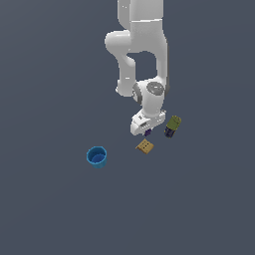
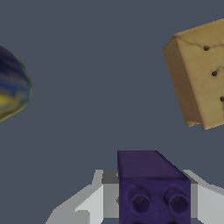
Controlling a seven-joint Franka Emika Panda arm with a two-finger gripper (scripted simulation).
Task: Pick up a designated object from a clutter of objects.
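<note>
The designated object, a tiny dark purple blocky piece with two round studs, sits between my grey fingers; the jaws stand flush against both of its sides. In the exterior view the purple piece shows only as a small dark speck under the white hand, where my gripper is shut on it. The rest of the clutter of objects lies close by. The tan dotted square tile lies just in front of the hand. The olive-green and black cylinder lies toward the exterior view's right.
A blue cup stands upright, well off toward the exterior view's left. The white arm comes down from the top of the exterior view. Everything rests on a flat dark grey floor.
</note>
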